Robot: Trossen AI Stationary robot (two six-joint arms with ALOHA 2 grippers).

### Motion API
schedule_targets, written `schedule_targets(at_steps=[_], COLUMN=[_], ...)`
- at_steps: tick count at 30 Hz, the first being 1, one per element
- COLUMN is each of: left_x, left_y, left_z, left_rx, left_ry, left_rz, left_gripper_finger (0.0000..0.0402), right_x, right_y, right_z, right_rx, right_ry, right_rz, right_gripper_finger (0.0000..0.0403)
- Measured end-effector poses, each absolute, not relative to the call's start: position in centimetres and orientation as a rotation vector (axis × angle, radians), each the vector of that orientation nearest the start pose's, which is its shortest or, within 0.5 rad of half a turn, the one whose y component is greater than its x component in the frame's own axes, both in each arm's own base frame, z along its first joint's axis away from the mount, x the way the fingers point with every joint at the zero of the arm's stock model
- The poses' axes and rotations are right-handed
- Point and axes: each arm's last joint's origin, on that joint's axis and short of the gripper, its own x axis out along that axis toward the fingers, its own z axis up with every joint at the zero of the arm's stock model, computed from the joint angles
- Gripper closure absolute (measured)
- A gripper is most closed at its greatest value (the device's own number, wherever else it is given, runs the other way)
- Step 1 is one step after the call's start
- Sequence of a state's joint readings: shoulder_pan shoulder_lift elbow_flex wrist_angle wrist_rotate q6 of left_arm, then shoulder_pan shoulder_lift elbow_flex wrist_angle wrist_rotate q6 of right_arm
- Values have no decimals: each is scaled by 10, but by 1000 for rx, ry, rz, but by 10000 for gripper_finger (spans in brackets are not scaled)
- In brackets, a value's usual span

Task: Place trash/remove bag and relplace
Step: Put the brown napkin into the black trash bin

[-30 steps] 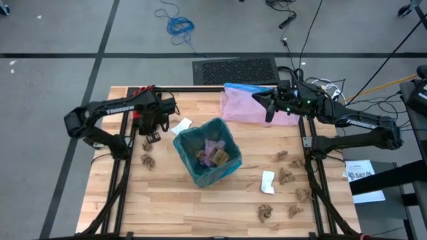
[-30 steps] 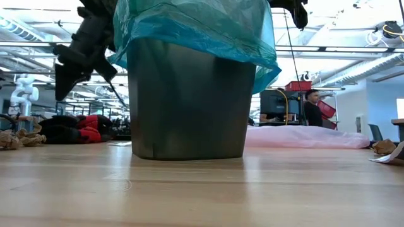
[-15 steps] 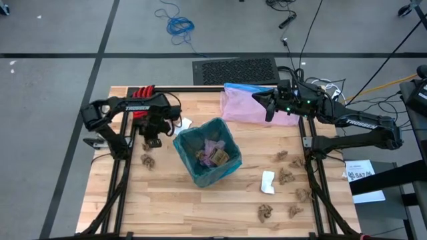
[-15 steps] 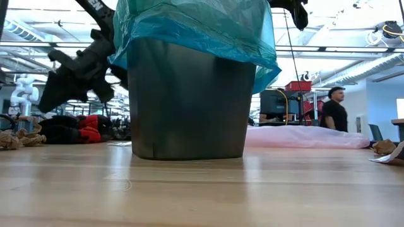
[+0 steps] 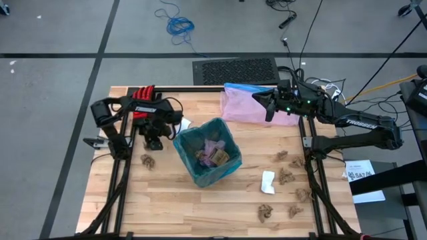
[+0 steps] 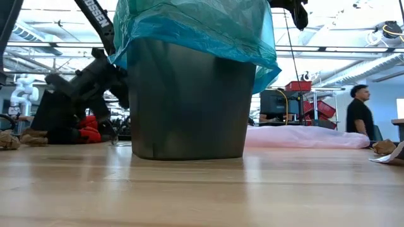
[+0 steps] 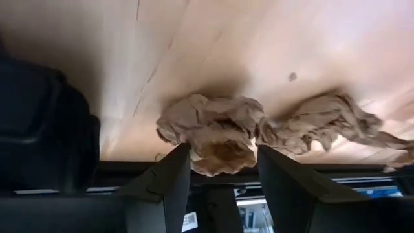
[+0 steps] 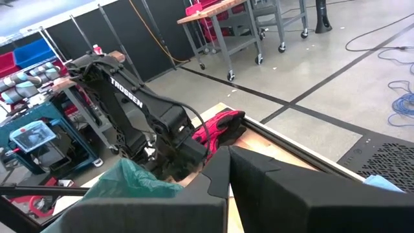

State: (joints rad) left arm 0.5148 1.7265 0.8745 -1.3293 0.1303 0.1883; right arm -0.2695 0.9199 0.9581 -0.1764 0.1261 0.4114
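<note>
A grey wastebasket lined with the teal-green bag (image 5: 207, 152) stands mid-table, with trash inside; the bag's rim folds over the basket (image 6: 189, 31). My left gripper (image 5: 155, 142) is low over the table just left of the basket, open. Its fingers stand on either side of a crumpled brown paper wad (image 7: 217, 133) that lies on the wood. A second wad (image 7: 323, 123) lies beside it. My right gripper (image 5: 267, 107) is shut and empty, above the pale pink bag (image 5: 250, 107) at the far edge.
Another brown wad (image 5: 147, 160) lies near the left gripper. Several more wads (image 5: 287, 177) and a white paper (image 5: 267, 181) lie on the right half. A white scrap (image 5: 181, 125) and a red-black object (image 5: 141, 93) sit at the far left. A person (image 6: 361, 107) walks behind the table.
My left gripper has gone down to the table, a little toward the basket, and now straddles the brown paper wad. My right arm has kept still. The person in the room behind has walked to the right.
</note>
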Motion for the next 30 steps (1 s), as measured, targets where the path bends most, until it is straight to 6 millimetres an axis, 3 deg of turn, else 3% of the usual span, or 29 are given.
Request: schedule_targets(at_steps=[4, 9, 14, 20, 30], left_x=[187, 189, 193, 203, 202], left_y=[103, 104, 108, 120, 139], left_z=[134, 132, 144, 182, 279], left_rx=[-547, -536, -497, -499, -458], left_ry=[2102, 2084, 2073, 1994, 1705], left_rz=[35, 44, 68, 191, 502], left_gripper_finger=[271, 384, 399, 400, 401], right_x=[190, 190, 190, 190, 190], right_y=[-56, -56, -56, -56, -56], right_z=[370, 370, 370, 370, 370], right_rx=[415, 415, 415, 406, 380], right_ry=[55, 55, 55, 58, 62], right_rz=[-418, -419, -419, -418, -421], right_gripper_finger=[403, 403, 403, 403, 403])
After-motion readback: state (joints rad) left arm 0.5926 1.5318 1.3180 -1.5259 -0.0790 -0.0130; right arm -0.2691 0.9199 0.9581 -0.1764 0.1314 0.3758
